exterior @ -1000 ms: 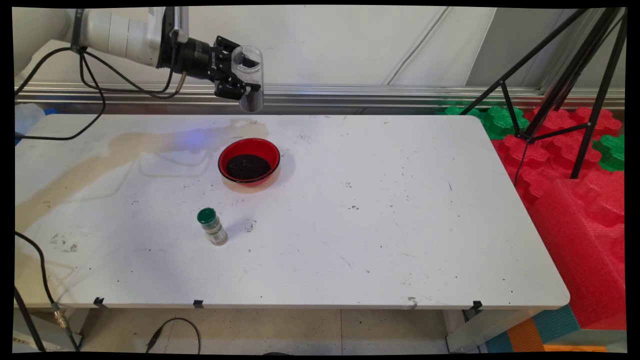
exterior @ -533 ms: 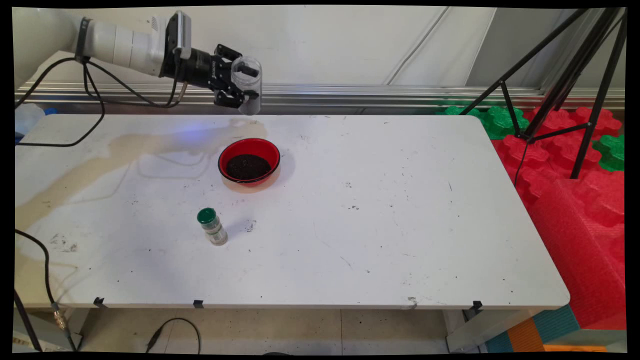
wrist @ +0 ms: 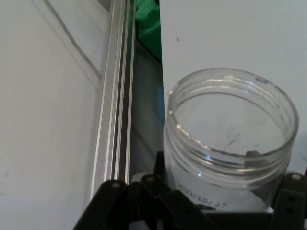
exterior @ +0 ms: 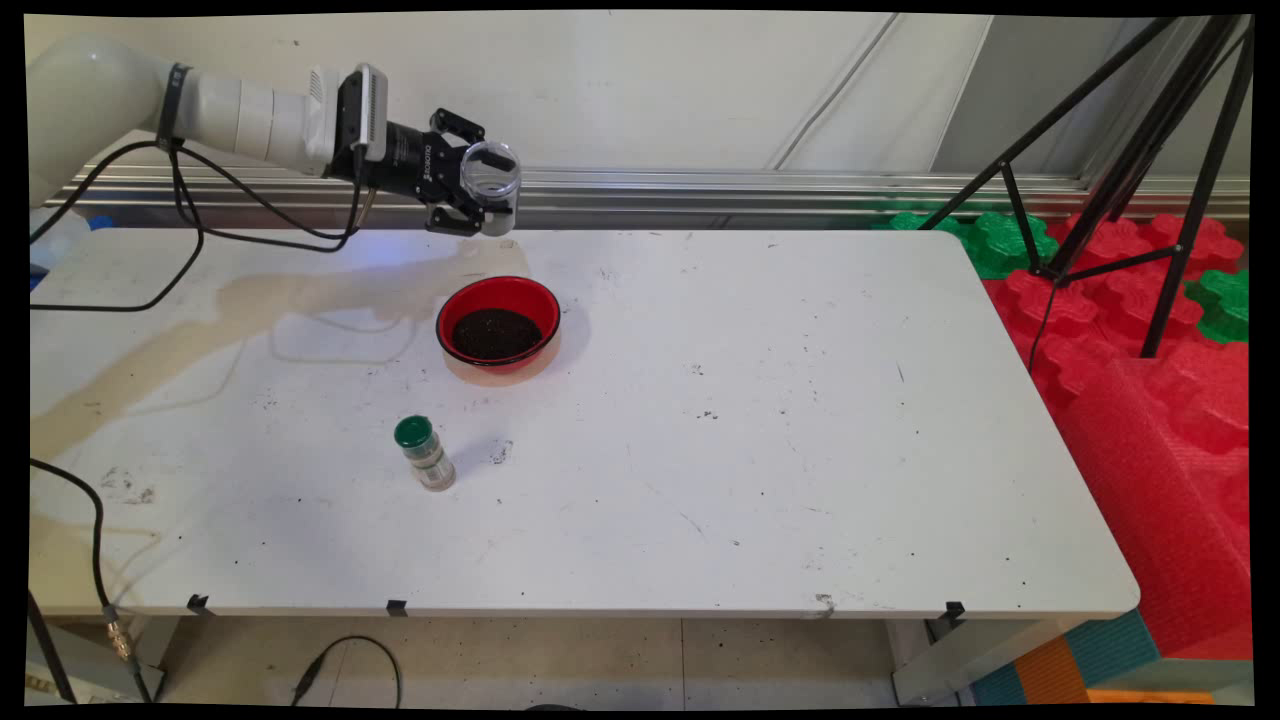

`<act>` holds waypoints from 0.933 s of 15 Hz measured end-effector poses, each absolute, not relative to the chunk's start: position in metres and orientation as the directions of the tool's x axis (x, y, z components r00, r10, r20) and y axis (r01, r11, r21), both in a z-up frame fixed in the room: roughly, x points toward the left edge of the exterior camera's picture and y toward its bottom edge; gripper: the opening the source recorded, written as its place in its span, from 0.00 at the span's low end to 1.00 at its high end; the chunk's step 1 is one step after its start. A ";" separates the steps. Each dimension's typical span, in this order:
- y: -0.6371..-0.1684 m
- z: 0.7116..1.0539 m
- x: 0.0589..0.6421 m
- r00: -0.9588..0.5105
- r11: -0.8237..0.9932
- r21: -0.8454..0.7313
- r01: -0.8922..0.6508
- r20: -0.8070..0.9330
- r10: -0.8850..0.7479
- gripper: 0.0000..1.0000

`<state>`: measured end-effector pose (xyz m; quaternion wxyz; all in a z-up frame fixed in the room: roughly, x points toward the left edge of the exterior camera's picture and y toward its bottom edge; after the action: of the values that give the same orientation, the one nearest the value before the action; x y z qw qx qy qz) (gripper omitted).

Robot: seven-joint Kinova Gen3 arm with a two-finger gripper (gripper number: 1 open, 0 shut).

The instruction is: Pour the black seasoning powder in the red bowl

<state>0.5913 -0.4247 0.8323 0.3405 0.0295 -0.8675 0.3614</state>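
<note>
**Clear jar held roughly upright above the table's far edge**

Nearest the camera, the table point(exterior: 700, 520) shows a worn white top with scuffs, dark specks and the arm's shadow sweeping from about 9 o'clock toward the far middle. A cable point(exterior: 85, 520) hangs off the near left corner.

Left of centre stands a small shaker point(exterior: 425, 455) with a green cap, upright and alone; a smudge of dark grains lies just beside it at 3 o'clock. It is well apart from everything else.

Farther back, at about 12 o'clock from the shaker, sits a red bowl point(exterior: 455, 305) holding a heap of dark grains point(exterior: 495, 333). The grains lie low in the middle, so the bowl looks about half full.

Beyond the bowl, at roughly its 12 o'clock and higher up, the gripper point(exterior: 478, 196) is clamped on a clear jar point(exterior: 492, 178). The arm reaches in level from 9 o'clock, so the jar is near upright, its open mouth turned upward. In the hand view the jar point(wrist: 228, 143) fills the space between the black links, its threaded rim open, lidless, and only faint dust inside; it looks empty. The jar hangs clear of the bowl, touching nothing but the claw. Held this way, whatever was loose in it would stay at the bottom.

Behind runs a metal rail point(exterior: 750, 185) along the wall, with a tripod point(exterior: 1140, 150) and red and green foam blocks point(exterior: 1150, 330) off at 3 o'clock.
</note>
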 end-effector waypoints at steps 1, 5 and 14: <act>-0.424 0.830 0.591 -0.775 0.731 -0.622 -0.281 0.596 0.210 0.00; -0.420 0.823 0.591 -0.800 0.707 -0.672 -0.222 0.540 0.262 0.00; -0.410 0.814 0.589 -0.837 0.637 -0.767 -0.082 0.399 0.373 0.00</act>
<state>0.5887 -0.4102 0.8138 0.2723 -0.0843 -0.8627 0.4178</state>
